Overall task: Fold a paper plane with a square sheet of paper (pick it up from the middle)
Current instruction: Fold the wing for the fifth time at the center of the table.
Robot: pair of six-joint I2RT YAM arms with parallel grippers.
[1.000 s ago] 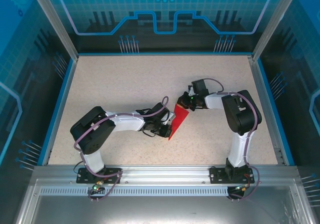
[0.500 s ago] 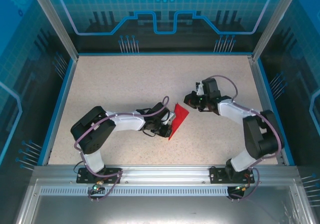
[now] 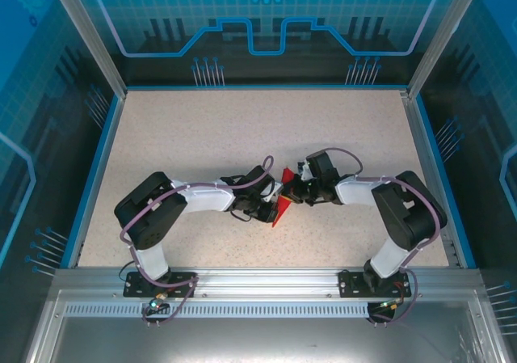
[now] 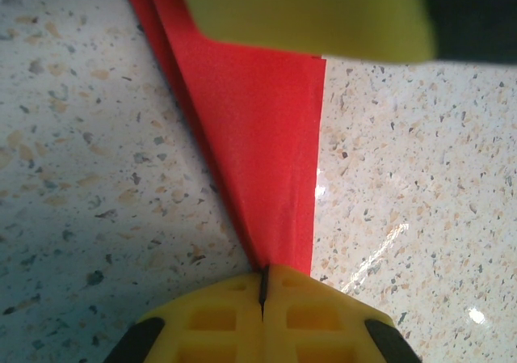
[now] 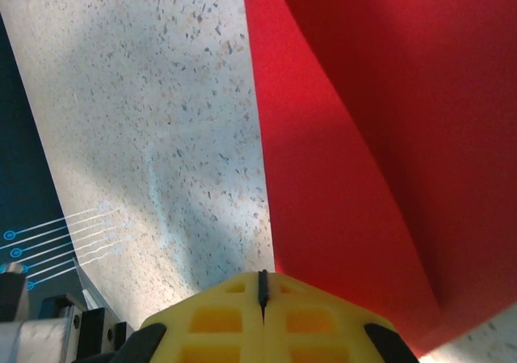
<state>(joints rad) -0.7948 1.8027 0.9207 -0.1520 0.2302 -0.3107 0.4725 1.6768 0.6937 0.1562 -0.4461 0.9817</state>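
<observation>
Blue-panelled walls (image 3: pixel 266 23) ring the speckled table (image 3: pixel 202 128), whose upper half and both sides are bare. Just right of the frame's centre sits the creased red sheet of paper (image 4: pixel 258 137), slanted. The left gripper (image 4: pixel 262 284) pinches its narrow lower end. The right gripper (image 5: pixel 261 286), fingers pressed together, covers its middle.

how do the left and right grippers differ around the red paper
The left gripper pinches the narrow end of the red paper in its jaws; the right gripper is shut with the paper lying beside its jaws, not between them. From above, the left gripper reaches in from the left, the right gripper from the right. Both have yellow jaws, closed.
</observation>
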